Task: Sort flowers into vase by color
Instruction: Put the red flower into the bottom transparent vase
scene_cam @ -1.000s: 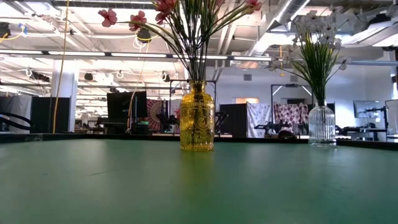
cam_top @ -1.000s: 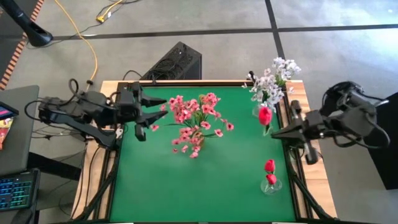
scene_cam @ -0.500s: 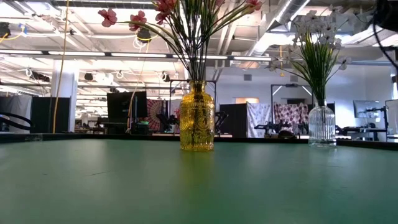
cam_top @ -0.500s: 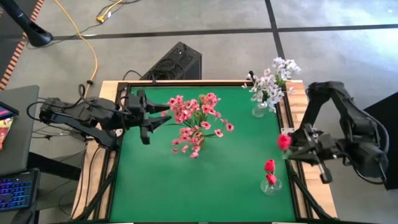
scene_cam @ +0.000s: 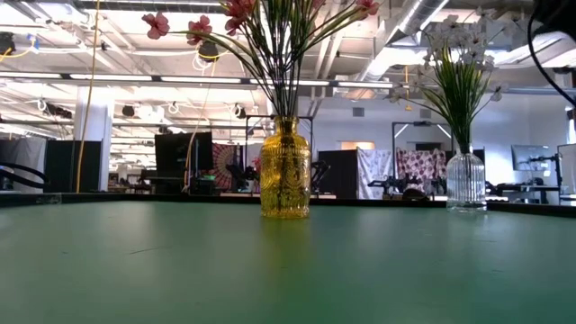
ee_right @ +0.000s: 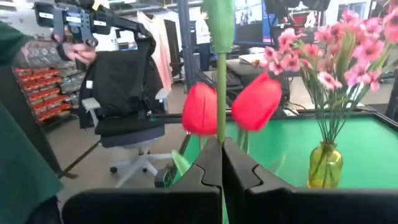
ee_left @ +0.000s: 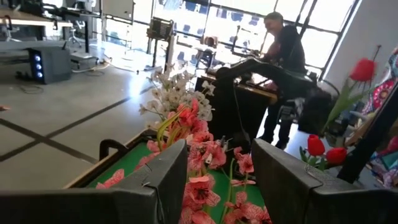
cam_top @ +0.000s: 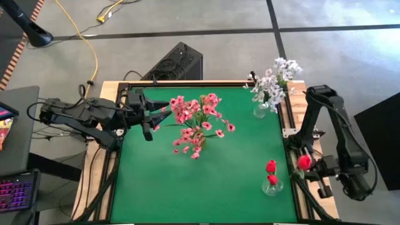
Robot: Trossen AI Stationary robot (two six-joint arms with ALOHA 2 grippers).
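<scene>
Red-budded artificial flower on its thin green stem has moved off the green surface's right edge, clamped in the right hand, stem upright. Two red buds sit in the small clear vase. Three vases total. Left hand hovers part open beside the pink blossoms.

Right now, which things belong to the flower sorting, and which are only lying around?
Job: pink flowers in yellow vase; white flowers; red buds in vase; red bud in right pincer.

Around: black box; yellow cable; keyboard.
</scene>
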